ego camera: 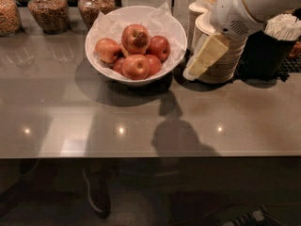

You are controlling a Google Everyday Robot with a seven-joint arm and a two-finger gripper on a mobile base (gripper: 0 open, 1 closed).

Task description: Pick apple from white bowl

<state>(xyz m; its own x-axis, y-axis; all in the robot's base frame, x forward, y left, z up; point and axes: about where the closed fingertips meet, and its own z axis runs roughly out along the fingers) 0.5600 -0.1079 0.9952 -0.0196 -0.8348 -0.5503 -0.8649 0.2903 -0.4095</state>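
The apple (135, 38) is the largest red-and-yellow one, with a dark brown stem hollow facing up and right. It lies on top of several smaller red apples in the white bowl (99, 64), which is lined with crinkled white paper and stands at the back middle of the grey counter. My gripper (194, 69) hangs from the white arm (244, 6) that comes in from the upper right. It is just right of the bowl's rim, tilted down and to the left, in front of the stacked cream bowls. It holds nothing and is apart from the apples.
Two stacks of cream disposable bowls (225, 65) stand right of the white bowl, partly behind the arm. A black holder with white sticks (277, 36) is at the far right. Glass jars (47, 11) line the back left. The counter's front edge (141, 157) runs across below.
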